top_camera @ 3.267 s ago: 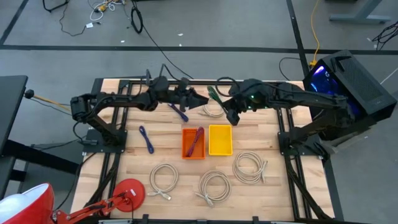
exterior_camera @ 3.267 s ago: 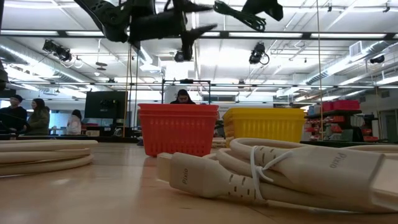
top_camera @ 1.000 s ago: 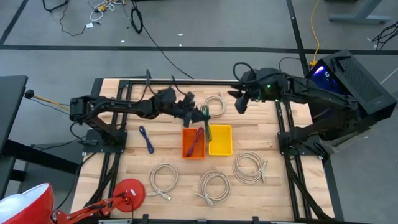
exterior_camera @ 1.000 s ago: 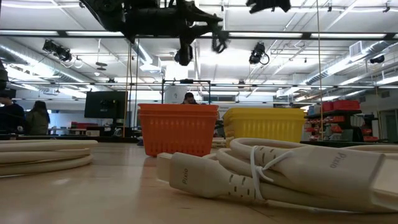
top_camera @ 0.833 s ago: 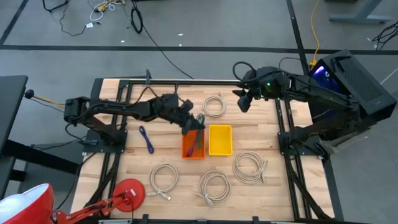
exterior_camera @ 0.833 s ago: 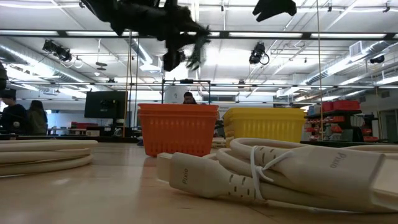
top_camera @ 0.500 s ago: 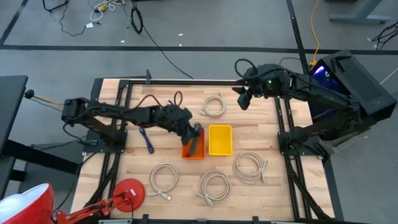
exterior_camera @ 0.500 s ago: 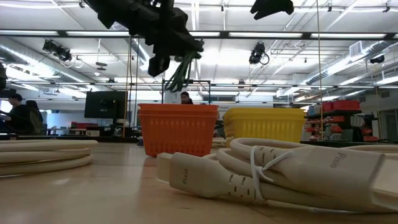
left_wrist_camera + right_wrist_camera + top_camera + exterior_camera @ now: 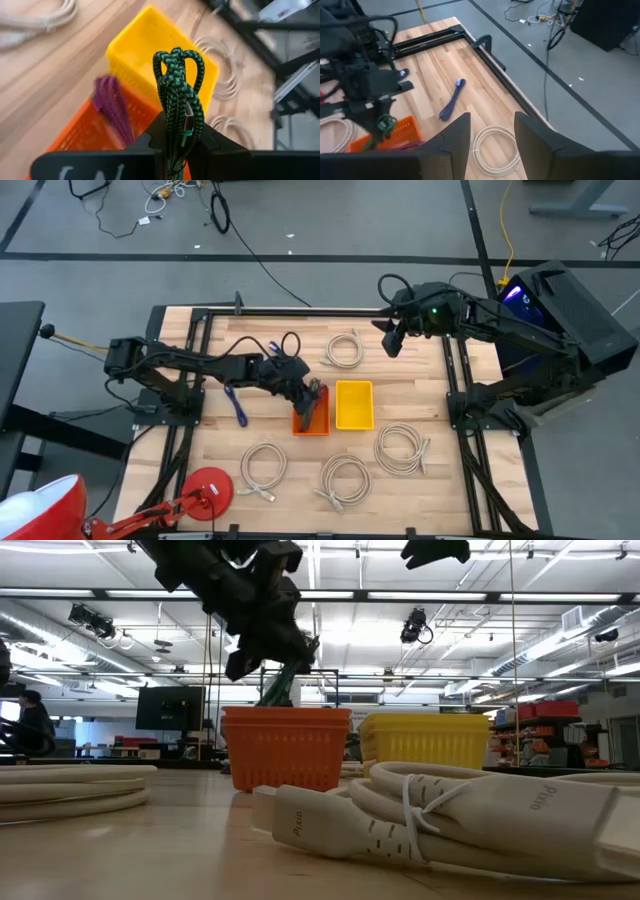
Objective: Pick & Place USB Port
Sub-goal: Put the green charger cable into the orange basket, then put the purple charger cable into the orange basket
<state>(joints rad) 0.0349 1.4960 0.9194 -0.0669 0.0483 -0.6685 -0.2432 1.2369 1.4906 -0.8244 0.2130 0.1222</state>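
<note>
The left gripper [image 9: 175, 145] holds a bundled green cable [image 9: 177, 95] pinched between its two dark fingers, poised over the orange bin [image 9: 310, 418] near the middle of the wooden table [image 9: 200, 450]; from the table-level camera the bundle's lower end [image 9: 278, 682] hangs just at the bin's rim [image 9: 287, 712], and whether it touches cannot be made out. In the overhead view the gripper and arm cover much of the bin, so the green cable is hard to pick out there. A purple cable [image 9: 111, 107] lies inside the orange bin, blurred in the left wrist camera. The yellow bin [image 9: 354, 404] sits just beside the orange one, on the right arm's side. The right gripper [image 9: 392, 340] hangs high over the far edge of the table, well apart from the bins, its fingers [image 9: 451, 142] spread with nothing between them. A blue cable [image 9: 235, 404] lies loose on the wood on the left arm's side. Four coiled white cables rest on the table: one by the far edge [image 9: 344, 349] and three toward the near edge [image 9: 263, 467] [image 9: 343, 479] [image 9: 402, 448]. In the low view a white plug and coil [image 9: 420, 815] fills the foreground, blocking much of the tabletop behind it.
</note>
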